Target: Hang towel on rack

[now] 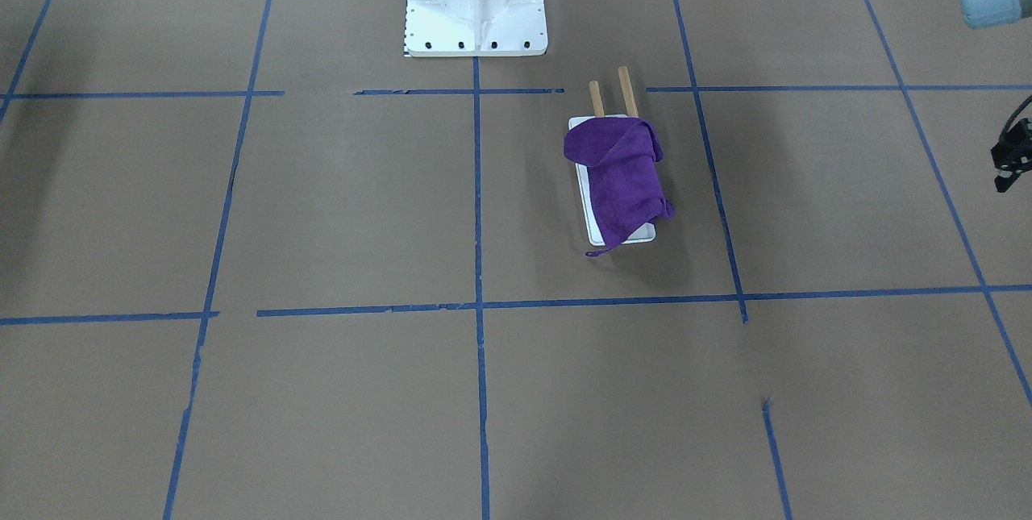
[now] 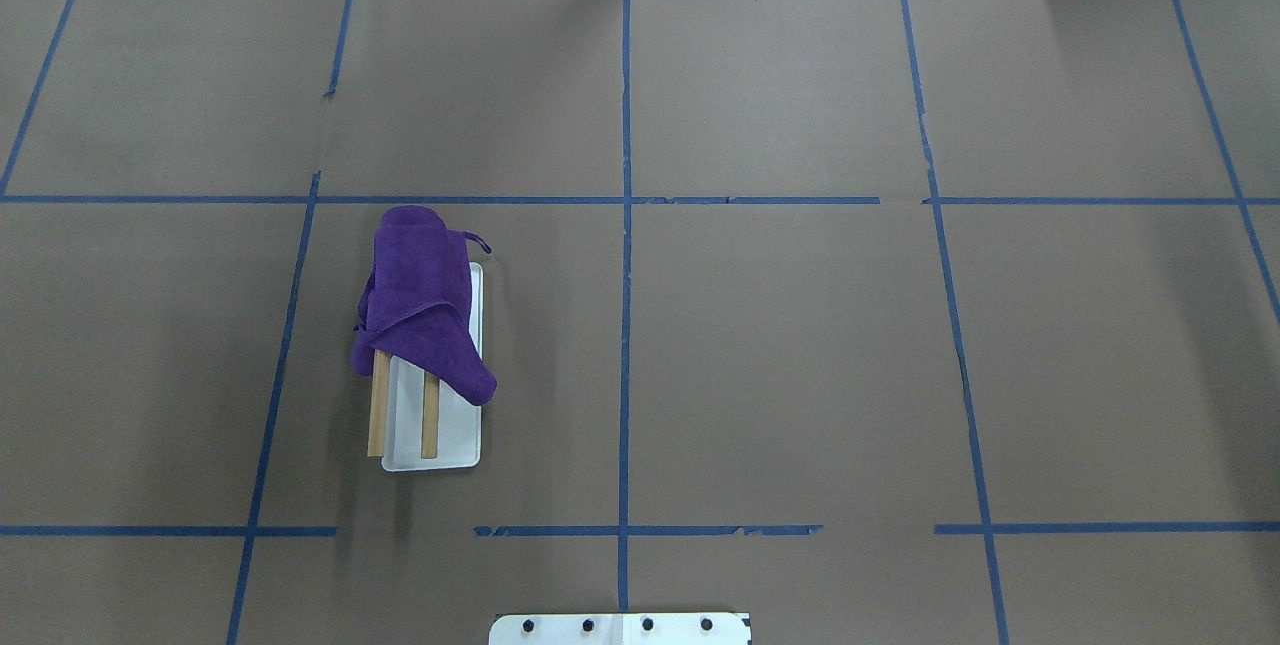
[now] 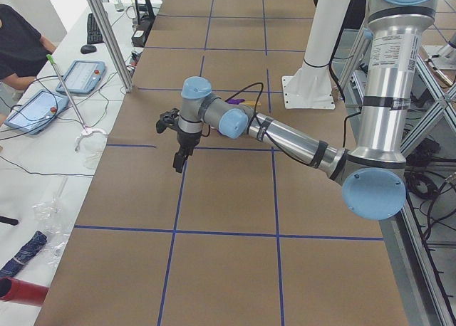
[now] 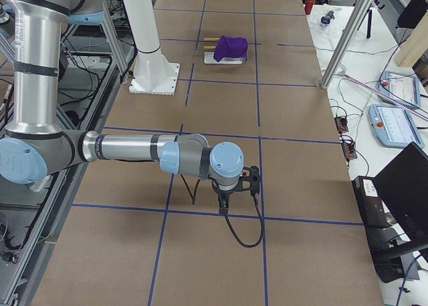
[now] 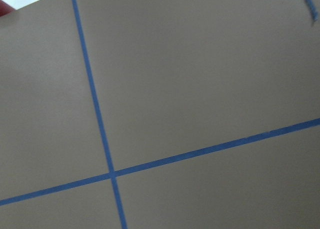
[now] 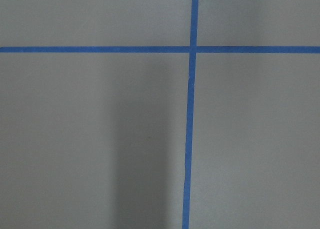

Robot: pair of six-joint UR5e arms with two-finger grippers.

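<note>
The purple towel (image 1: 617, 173) lies crumpled over the two wooden dowel bars (image 1: 627, 91) of the rack, whose white base (image 1: 586, 193) shows beside it. In the overhead view the towel (image 2: 420, 305) covers the far half of the bars (image 2: 430, 420) and the base (image 2: 450, 435) shows beneath. My left gripper (image 1: 1008, 169) hangs at the table's end, far from the rack, half cut off; it is open. It also shows in the exterior left view (image 3: 178, 161). My right gripper (image 4: 223, 202) shows only in the exterior right view, far from the rack (image 4: 212, 59).
The robot's white bolted pedestal (image 1: 476, 4) stands near the rack. Blue tape lines cross the brown table. Both wrist views show mostly table and tape. A person and tablets (image 3: 35, 109) are beyond the table's left end.
</note>
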